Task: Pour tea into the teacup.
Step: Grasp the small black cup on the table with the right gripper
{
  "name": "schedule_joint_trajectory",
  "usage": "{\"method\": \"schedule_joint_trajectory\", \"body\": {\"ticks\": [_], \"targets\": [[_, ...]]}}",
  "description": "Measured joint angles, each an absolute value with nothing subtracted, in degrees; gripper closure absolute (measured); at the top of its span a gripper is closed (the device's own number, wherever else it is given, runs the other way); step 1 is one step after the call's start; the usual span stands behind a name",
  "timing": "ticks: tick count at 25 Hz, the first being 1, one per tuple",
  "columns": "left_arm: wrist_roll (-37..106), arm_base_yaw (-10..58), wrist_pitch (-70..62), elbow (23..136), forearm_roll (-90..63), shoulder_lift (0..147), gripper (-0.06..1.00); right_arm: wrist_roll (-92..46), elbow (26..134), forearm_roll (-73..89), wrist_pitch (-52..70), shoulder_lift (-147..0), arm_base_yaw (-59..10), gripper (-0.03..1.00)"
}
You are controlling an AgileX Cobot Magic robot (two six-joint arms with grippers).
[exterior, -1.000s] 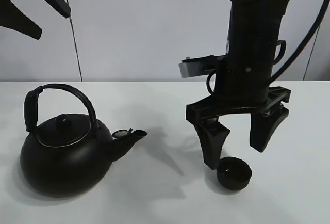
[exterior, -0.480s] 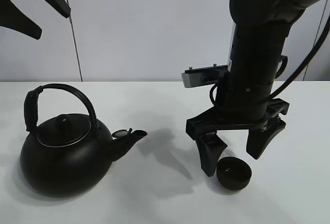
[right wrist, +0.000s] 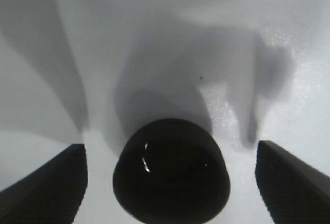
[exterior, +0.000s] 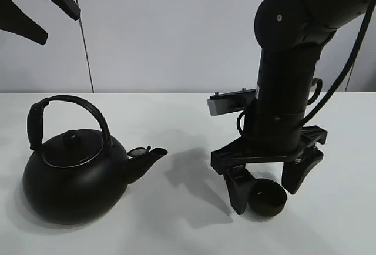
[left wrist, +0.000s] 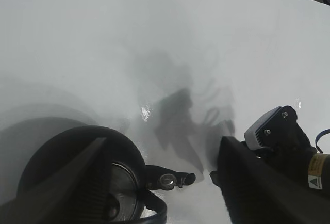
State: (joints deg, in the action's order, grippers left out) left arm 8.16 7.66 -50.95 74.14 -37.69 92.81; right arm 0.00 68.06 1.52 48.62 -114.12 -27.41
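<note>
Exterior high had my right gripper [exterior: 265, 195] spread astride the teacup [exterior: 267, 202], unclamped. Left gripper [exterior: 61, 29] hung apart, empty, above the kettle [exterior: 73, 178]; pouring not begun.

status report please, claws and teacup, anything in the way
Right claw open, straddling the teacup, not touching. Left claw open, high over the kettle. Nothing between kettle and teacup.

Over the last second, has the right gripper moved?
Yes. The right gripper has dropped lower, its open jaws now flanking the teacup, which has stayed put on the table.
</note>
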Motion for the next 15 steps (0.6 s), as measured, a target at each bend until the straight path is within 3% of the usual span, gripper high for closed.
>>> {"method": "schedule_joint_trajectory", "body": {"ticks": [5,8,15], "targets": [[8.16,7.66,-50.95,74.14,-37.74,92.81,0.51,0.00,68.06,1.52,48.56,-114.86,-27.41,0.40],[8.16,7.66,-50.95,74.14,-37.74,92.81,0.51,0.64,68.06,1.52,48.56,-114.86,-27.41,0.57],[8.16,7.66,-50.95,74.14,-37.74,92.81,0.51,1.03,68.06,1.52,48.63,-114.78,-27.41,0.57]]}}
